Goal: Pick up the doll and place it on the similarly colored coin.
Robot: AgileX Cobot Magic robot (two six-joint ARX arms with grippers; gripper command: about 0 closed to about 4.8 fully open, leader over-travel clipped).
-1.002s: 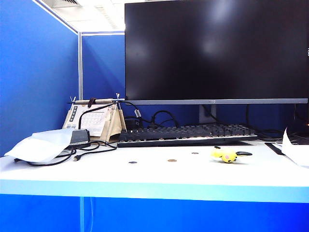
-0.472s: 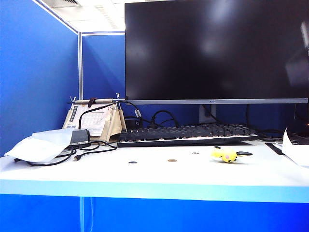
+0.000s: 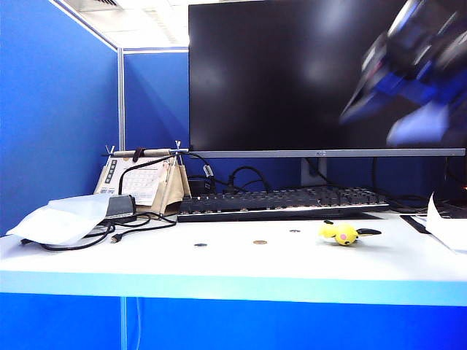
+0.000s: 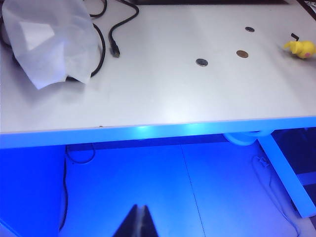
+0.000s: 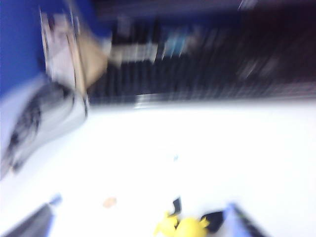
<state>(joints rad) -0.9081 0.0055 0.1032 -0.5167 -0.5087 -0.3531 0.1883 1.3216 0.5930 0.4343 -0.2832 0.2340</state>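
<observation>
the small yellow plush doll (image 3: 341,234) with black pointed tips lies on its side on the white worktop (image 3: 219,266), toward the right end and just in front of the black keyboard (image 3: 284,201). the small round golden-brass coin (image 3: 260,242) lies apart from it toward the middle of the worktop, with a darker grey coin (image 3: 201,245) further left and another (image 3: 294,231) nearer the keyboard. the right gripper (image 3: 408,65) is a blurred mass high above the doll, in front of the black monitor (image 3: 321,73); its finger tips (image 5: 242,217) show apart at either side of the wrist view, so the jaws read as spread wide, holding nothing. the left gripper (image 4: 138,222) hangs just out past and above the front edge of the worktop, tips pressed together, empty.

risks: a fast descent may overshoot and knock the light doll toward the keyboard; a grasp on a thin black tip may slip; the grey coins may be mistaken for the target; the doll is far larger than the coin and may roll off it.
</observation>
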